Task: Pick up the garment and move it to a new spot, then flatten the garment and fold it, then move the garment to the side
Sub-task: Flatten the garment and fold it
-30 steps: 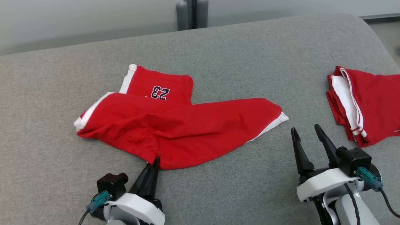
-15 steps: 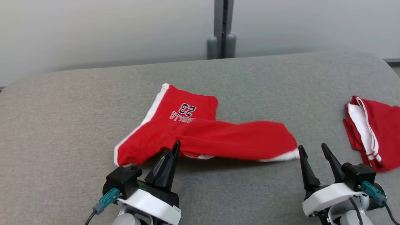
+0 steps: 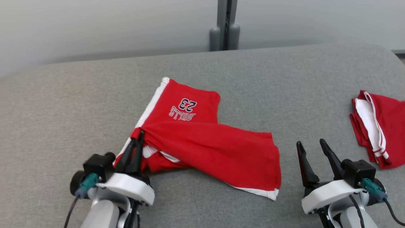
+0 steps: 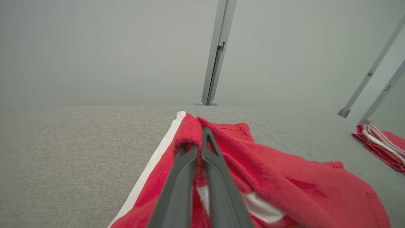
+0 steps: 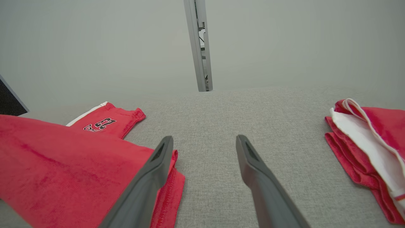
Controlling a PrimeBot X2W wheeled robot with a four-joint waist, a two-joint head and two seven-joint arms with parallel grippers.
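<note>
The garment [image 3: 202, 139] is a pair of red shorts with white side stripes and a "23" print, lying on the grey cushioned surface [image 3: 63, 104]. My left gripper [image 3: 139, 135] is shut on a bunched fold of the garment [image 4: 269, 177] at its left side, lifting that fold off the surface. In the left wrist view the left gripper [image 4: 198, 144] pinches red cloth between its tips. My right gripper [image 3: 311, 145] stands open just right of the garment's lower right corner, holding nothing. From the right wrist, the right gripper [image 5: 204, 144] has the garment [image 5: 63, 164] at its left finger.
A second red and white garment [image 3: 378, 126] lies folded at the right edge of the surface, also in the right wrist view [image 5: 370, 145]. A grey post [image 3: 224, 28] stands behind the surface against a pale wall. Bare grey surface lies at left and in front.
My left gripper closed on the garment's near edge and carried it up and leftward, folding red cloth over itself. The head camera shifted. The right gripper stayed open.
</note>
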